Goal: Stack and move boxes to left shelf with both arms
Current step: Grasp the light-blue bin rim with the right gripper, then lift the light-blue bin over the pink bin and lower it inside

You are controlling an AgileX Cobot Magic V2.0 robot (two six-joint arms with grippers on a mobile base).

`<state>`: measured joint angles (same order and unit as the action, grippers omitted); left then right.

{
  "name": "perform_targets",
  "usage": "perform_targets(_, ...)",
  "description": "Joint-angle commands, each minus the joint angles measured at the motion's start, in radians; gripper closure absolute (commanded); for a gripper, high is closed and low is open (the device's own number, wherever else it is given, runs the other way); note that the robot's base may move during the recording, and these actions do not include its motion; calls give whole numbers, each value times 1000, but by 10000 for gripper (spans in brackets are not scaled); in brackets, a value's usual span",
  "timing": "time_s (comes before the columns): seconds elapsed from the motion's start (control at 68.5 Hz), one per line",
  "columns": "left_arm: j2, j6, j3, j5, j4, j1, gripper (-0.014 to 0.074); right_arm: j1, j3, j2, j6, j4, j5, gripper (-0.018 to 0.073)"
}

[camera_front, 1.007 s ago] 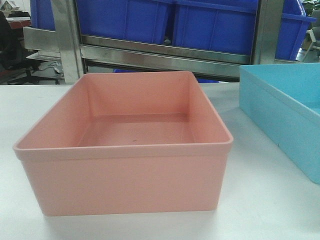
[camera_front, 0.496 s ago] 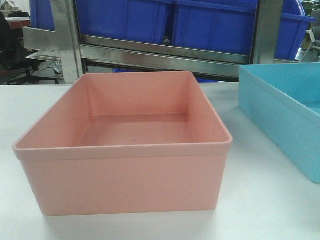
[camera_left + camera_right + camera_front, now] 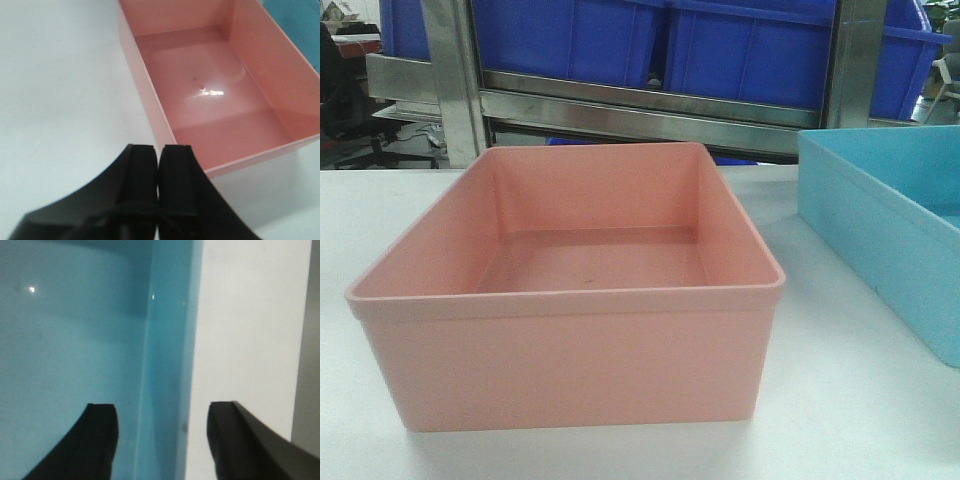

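The left gripper (image 3: 159,148) is clenched with its two black fingers pressed flat together and nothing between them. It hangs above the white tabletop (image 3: 60,75), just off the near corner of the salmon pink tub (image 3: 215,90). The right gripper (image 3: 162,407) is spread wide and grasps nothing. It straddles one side wall of the light blue tub (image 3: 65,340), with one finger above the tub's floor and the other above the table outside it.

From the front view, the pink tub (image 3: 570,300) sits upright and empty in the middle of the table (image 3: 840,400). It is rectangular, with a rimmed top edge, rounded corners, a glossy floor and a small dark speck on it. The light blue tub (image 3: 880,220) stands to its right, apart from it and cut off by the picture's edge. Behind both stands a steel-framed rack (image 3: 650,110) carrying dark blue bins (image 3: 740,50).
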<state>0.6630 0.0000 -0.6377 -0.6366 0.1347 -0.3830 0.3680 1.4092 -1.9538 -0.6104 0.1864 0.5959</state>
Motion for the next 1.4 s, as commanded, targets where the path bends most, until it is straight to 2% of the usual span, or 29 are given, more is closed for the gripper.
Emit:
perform_targets(0.0,-4,0,-27,56,5,-6,610,13,35,41,-14,-7,-48,196)
perform_targets(0.204,-4,0,-27,56,5,-6,610,13,36,36,-14,-7,-45,523)
perform_targets(0.248,-4,0,-27,56,5,-6,610,13,36,39,-14,-7,-38,498)
perform_targets(0.379,-4,0,-27,56,8,-6,610,13,37,72,7,14,-11,504)
perform_targets(0.671,-4,0,-27,56,14,-6,610,3,37,290,139,196,133,504)
perform_targets(0.759,-4,0,-27,58,14,-6,610,-18,37,371,212,217,204,504)
perform_targets(0.861,-4,0,-27,76,19,-6,610,-62,37,460,392,217,288,503)
perform_targets(1.036,-4,0,-27,85,27,-6,610,-192,37,557,702,217,340,503)
perform_targets(1.182,-4,0,-27,93,27,-6,610,-384,37,600,899,205,333,503)
perform_targets(1.284,-4,0,-27,96,29,-6,610,-518,37,608,1037,94,319,503)
perform_targets(1.386,-4,0,-27,96,31,-6,610,-659,37,601,1188,-74,315,503)
